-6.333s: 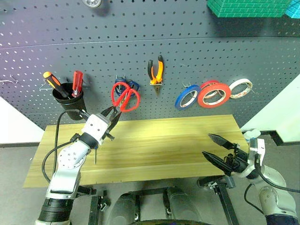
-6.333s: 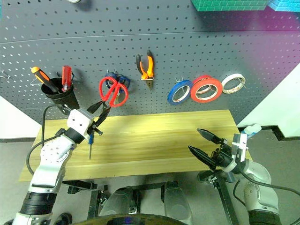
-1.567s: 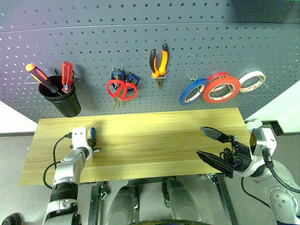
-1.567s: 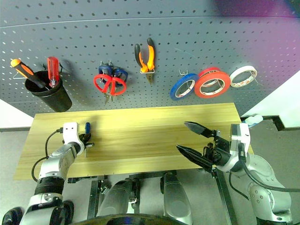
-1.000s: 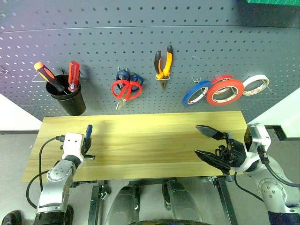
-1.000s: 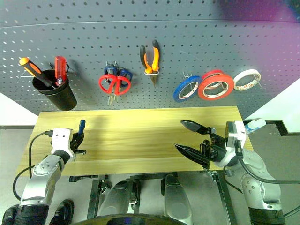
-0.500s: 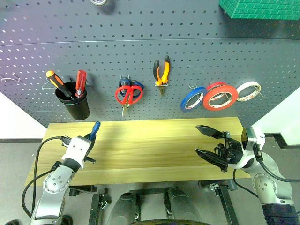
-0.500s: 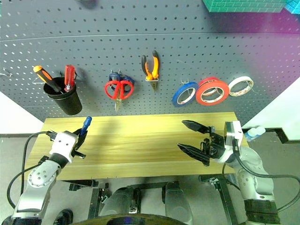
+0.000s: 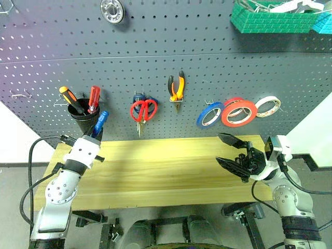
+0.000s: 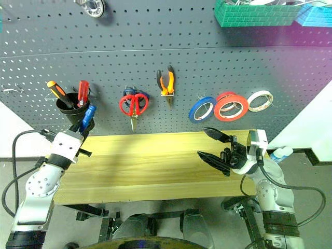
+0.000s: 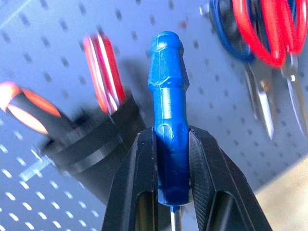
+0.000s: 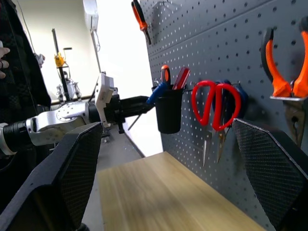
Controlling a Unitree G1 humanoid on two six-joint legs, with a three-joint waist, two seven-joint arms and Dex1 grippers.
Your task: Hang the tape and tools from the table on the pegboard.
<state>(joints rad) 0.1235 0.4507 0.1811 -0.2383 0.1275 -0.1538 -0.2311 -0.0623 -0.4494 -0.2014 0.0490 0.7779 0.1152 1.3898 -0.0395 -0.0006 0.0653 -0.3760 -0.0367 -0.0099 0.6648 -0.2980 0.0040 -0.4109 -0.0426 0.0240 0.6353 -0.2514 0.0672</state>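
From the head views, the left pincer (image 9: 96,136) is clamped on the blue-handled screwdriver (image 9: 100,122), holding it up just beside the black cup (image 9: 84,115) on the pegboard (image 9: 166,57). The cup carries an orange screwdriver (image 9: 70,99) and a red screwdriver (image 9: 94,98). The red-handled scissors (image 9: 143,111) hang in front of the blue-handled scissors (image 9: 138,97), the pliers (image 9: 176,90) to their right, then the blue roll (image 9: 209,115), the red tape (image 9: 238,113) and the smaller roll (image 9: 267,106). The right pincer (image 9: 231,150) hovers spread wide and empty over the right end of the wooden surface (image 9: 161,171), which looks bare.

In the left wrist view, the two black fingers (image 11: 138,168) pinch the blue handle low down, its tip close to the cup, though whether they touch is hard to say.

In the right wrist view, the open fingers (image 12: 79,163) frame the surface, the hanging scissors, the pliers and the left arm at the cup.
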